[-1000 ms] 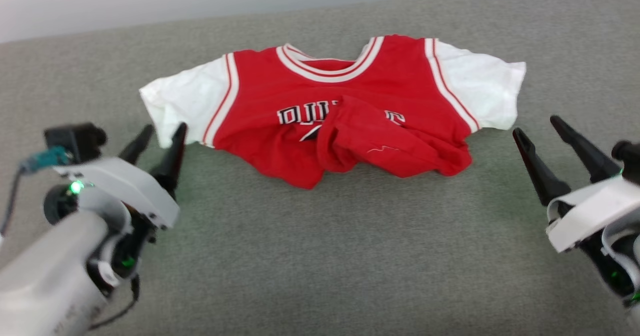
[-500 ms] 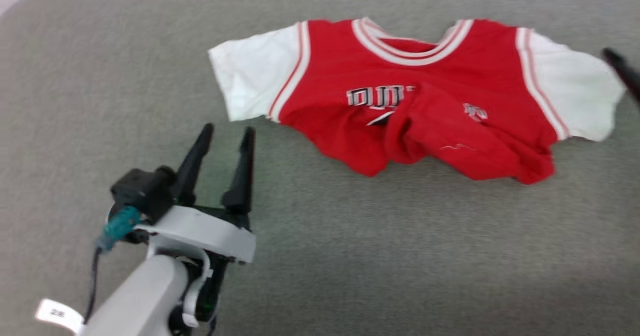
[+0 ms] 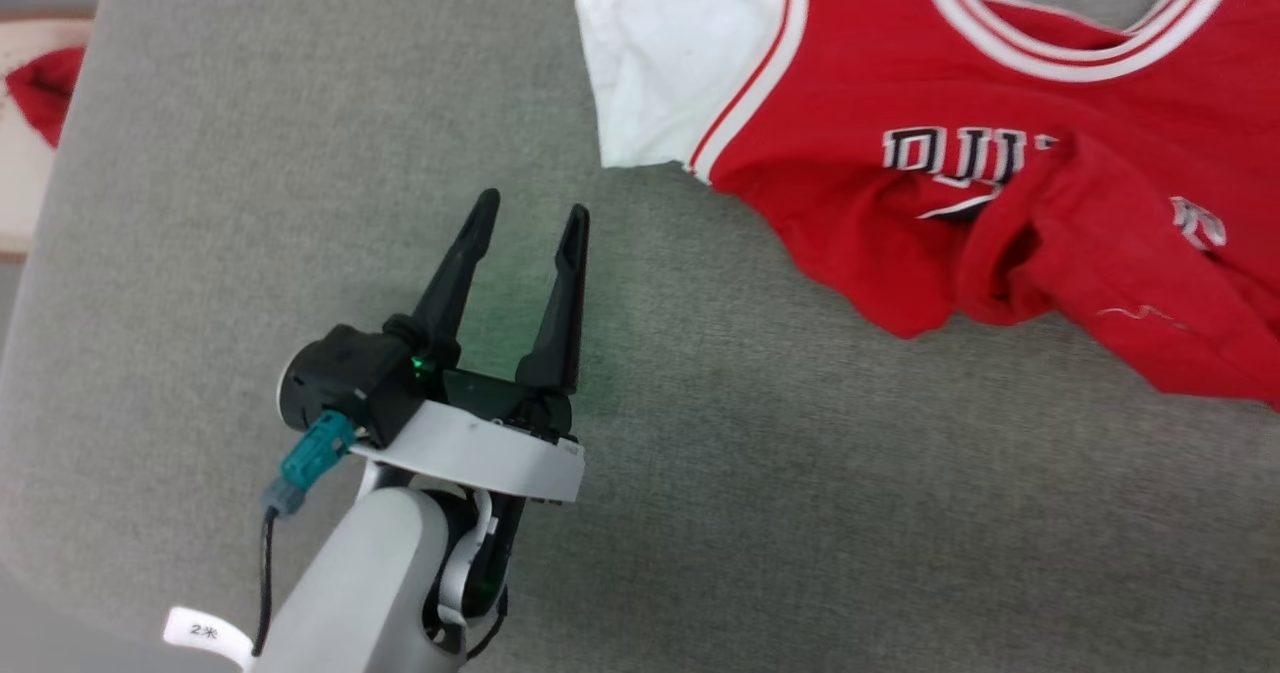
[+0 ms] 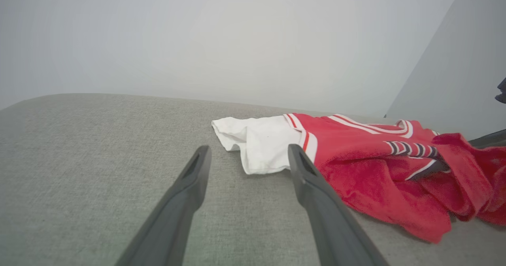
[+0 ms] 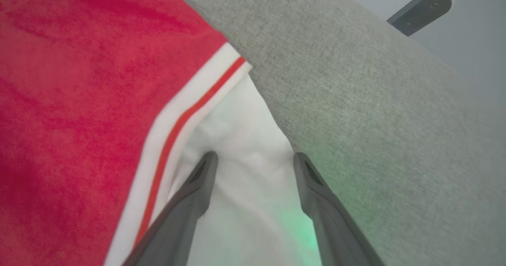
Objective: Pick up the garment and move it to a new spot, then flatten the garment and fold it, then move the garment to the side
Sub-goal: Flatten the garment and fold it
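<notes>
The grey fabric-covered worktop [image 3: 800,513] is cut off at the right and bottom of the head view. Its left edge is seen along the left of that frame, with a rounded corner at the lower left. Wide bare cloth is left across the left and lower parts of the frame.

One bright red soft sports garment with white sleeves and thin white stripe trim [image 3: 850,183] is laid on the worktop in the upper right of the head view and is cut off by the top and right edges. One white sleeve is seen whole there. The black-and-white chest lettering is partly hidden under a bunched fold of red cloth and cannot be read.

Two claws are counted, each with two long dark fingers. The left claw [image 3: 532,205] is seen at the lower centre-left of the head view. It is spread wide and empty, well apart from the near sleeve, with bare cloth on all sides. In the right wrist view, the right claw [image 5: 255,155] is likewise spread wide with nothing gripped. It is placed over the other white sleeve beside the garment's edge; whether cloth is touched cannot be told.

One small red object [image 3: 40,93] is cut off at the upper left and cannot be made out.
</notes>
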Motion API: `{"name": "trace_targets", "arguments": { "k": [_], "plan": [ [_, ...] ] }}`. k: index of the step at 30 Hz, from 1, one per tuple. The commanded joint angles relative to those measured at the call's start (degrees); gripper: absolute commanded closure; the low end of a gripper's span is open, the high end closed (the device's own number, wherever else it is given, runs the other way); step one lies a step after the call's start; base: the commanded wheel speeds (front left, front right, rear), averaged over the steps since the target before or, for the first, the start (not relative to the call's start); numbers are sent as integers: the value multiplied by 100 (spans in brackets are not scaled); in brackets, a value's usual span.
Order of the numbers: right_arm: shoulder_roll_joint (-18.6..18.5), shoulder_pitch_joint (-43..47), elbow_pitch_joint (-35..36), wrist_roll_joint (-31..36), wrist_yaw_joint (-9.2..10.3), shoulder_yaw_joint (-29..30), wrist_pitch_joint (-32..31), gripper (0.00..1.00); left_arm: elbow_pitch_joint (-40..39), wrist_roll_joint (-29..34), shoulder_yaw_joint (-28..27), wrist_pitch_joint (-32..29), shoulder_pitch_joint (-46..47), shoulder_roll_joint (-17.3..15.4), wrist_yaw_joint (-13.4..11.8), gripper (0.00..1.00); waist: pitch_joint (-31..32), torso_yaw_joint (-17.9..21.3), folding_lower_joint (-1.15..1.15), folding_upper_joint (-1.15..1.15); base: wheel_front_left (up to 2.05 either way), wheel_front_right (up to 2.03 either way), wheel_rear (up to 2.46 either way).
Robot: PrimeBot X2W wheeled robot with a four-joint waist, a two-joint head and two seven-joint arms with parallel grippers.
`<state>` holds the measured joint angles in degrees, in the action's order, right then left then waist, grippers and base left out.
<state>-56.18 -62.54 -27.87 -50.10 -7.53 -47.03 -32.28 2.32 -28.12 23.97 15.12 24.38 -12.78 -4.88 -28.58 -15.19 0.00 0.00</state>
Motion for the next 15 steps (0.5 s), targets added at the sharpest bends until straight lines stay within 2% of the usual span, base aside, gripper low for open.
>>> {"name": "trace_targets", "arguments": {
  "k": [1, 8, 9, 10, 11, 15],
  "plan": [
    [-45, -53, -49, -132, 8, -147, -57, 0, 12, 92, -88, 2, -60, 80, 92, 0, -349, -338, 0, 0, 0, 0, 0],
    [38, 27, -67, -516, -11, -900, -100, 0, -48, 361, -369, 3, -72, 282, 440, 0, -369, -256, 0, 0, 0, 0, 0],
    [42, 14, -67, -552, -13, -990, -108, 4, -61, 373, -398, 3, -41, 294, 501, 0, -370, -238, 0, 0, 0, 0, 0],
    [37, -1, -50, -586, -15, -1089, -134, 62, -65, 406, -417, 3, 8, 273, 560, 0, -371, -219, 0, 0, 0, 0, 0],
    [27, -24, -29, -616, -19, -1172, -130, 100, -52, 450, -426, 3, 78, 226, 615, 0, -377, -199, 0, 0, 0, 0, 0],
    [-14, -274, -72, -689, -9, -1366, -21, 100, 22, 629, -371, -140, 656, -43, 825, 0, -444, -107, 0, 0, 0, 0, 0]
  ]
}}
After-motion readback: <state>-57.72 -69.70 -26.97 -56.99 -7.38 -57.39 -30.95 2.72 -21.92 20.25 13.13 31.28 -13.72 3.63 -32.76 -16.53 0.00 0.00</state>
